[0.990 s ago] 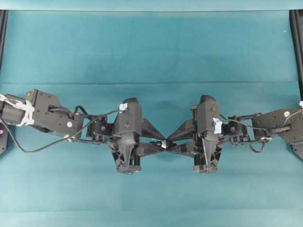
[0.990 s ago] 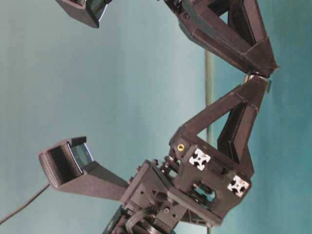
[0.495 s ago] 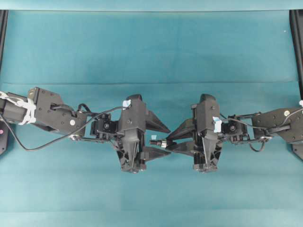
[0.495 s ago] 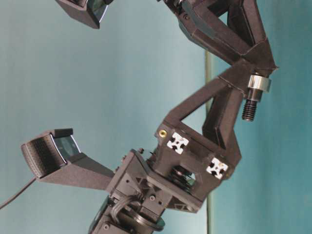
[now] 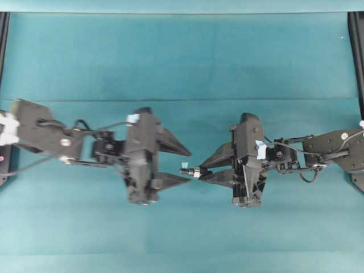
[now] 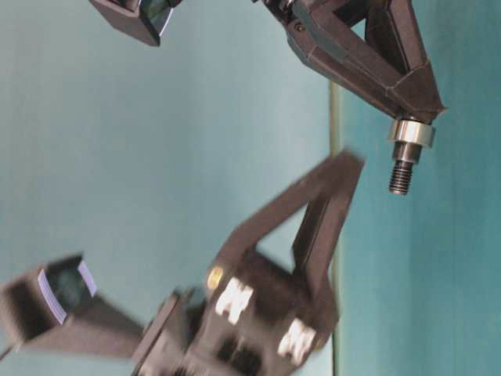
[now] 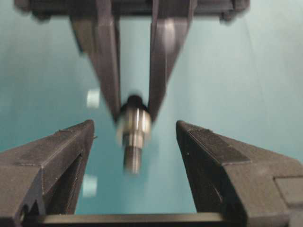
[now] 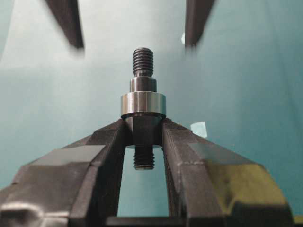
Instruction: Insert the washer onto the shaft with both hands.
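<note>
My right gripper [image 5: 200, 170] is shut on the thick collar of the dark shaft [image 8: 142, 61], which it holds in the air pointing toward the left arm. The silvery washer [image 8: 142, 104] sits around the shaft right against the right fingertips, with the threaded end sticking out beyond it. From table level, the washer [image 6: 412, 132] rings the shaft [image 6: 401, 176] just past the right gripper's tips. My left gripper [image 5: 189, 166] stands open and empty a short way left of the shaft's tip, touching nothing. In the left wrist view the washer [image 7: 135, 124] and shaft [image 7: 133, 156] lie ahead between the open fingers [image 7: 71, 142].
A teal cloth [image 5: 182, 62] covers the table under both arms. Small pale scraps [image 8: 199, 128] lie on it below the grippers. Black frame rails [image 5: 357, 51] run along the left and right edges.
The left gripper opened, let go of the washer and drew back to the left. The washer stays on the shaft. The right arm has not moved.
</note>
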### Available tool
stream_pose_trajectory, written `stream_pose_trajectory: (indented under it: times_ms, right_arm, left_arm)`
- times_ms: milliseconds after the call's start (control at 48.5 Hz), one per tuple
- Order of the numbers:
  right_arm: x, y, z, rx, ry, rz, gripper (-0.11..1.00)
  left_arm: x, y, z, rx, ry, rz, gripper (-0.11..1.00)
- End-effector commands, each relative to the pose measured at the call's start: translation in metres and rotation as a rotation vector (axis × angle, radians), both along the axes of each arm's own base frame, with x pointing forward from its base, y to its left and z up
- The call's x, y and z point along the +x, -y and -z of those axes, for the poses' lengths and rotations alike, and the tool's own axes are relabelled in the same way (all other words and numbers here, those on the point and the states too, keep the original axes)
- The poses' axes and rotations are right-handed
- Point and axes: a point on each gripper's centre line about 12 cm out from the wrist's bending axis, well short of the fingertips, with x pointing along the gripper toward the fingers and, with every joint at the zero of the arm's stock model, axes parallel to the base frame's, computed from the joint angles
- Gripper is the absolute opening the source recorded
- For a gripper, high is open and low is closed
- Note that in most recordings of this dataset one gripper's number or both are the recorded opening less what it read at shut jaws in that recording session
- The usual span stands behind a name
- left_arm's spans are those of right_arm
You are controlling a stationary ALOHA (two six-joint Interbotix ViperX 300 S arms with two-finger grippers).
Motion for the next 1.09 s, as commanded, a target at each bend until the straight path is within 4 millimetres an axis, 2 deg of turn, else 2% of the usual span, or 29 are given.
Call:
stream_pose_trajectory:
  times_ms: [0, 165, 433, 742, 1072]
  right_arm:
    - [0.005, 0.000, -0.008, 0.001, 0.031, 0.000, 0.00]
    - [0.005, 0.000, -0.008, 0.000, 0.032, -0.001, 0.00]
    - [0.005, 0.000, -0.009, 0.000, 0.034, -0.001, 0.00]
    - [0.005, -0.001, -0.008, 0.000, 0.032, -0.003, 0.00]
    - [0.005, 0.000, -0.008, 0.001, 0.032, 0.000, 0.00]
  left_arm:
    - [-0.009, -0.001, -0.015, 0.000, 0.025, 0.001, 0.76]
    - [-0.028, -0.002, -0.014, 0.008, -0.009, 0.003, 0.76]
    - [-0.046, -0.004, -0.012, 0.017, -0.051, 0.005, 0.76]
    - [-0.058, -0.005, -0.014, 0.016, -0.071, 0.003, 0.76]
    - [-0.059, -0.005, -0.014, 0.016, -0.071, 0.003, 0.76]
